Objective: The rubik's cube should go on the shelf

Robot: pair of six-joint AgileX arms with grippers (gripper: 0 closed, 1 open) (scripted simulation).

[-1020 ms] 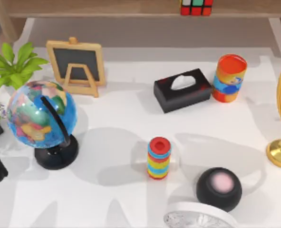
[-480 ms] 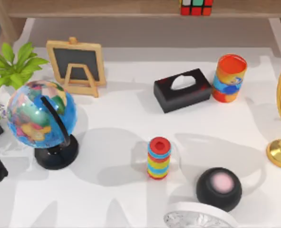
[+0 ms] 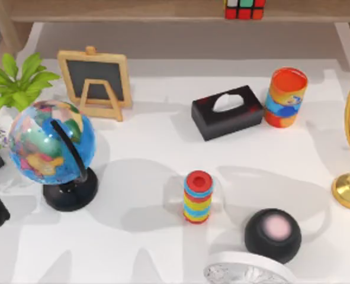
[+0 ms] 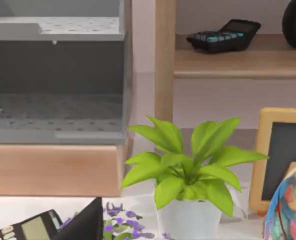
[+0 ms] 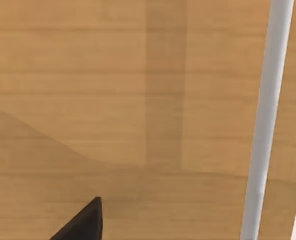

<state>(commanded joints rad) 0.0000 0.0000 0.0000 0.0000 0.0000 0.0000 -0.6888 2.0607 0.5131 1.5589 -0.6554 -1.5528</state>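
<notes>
The cube (image 3: 244,9) sits on the shelf (image 3: 133,10), above the tissue box (image 3: 228,112). Light, rigid, slick-faced; best pinched across opposite flat sides. Can't tell either claw's state.

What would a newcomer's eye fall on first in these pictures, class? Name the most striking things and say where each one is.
The big blue globe on its black stand at the table's left stands out first, with a leafy green plant just behind it. Next comes the rubik's cube, sitting on the shelf along the far edge. A striped multicoloured cylinder stands near the table's middle.
</notes>
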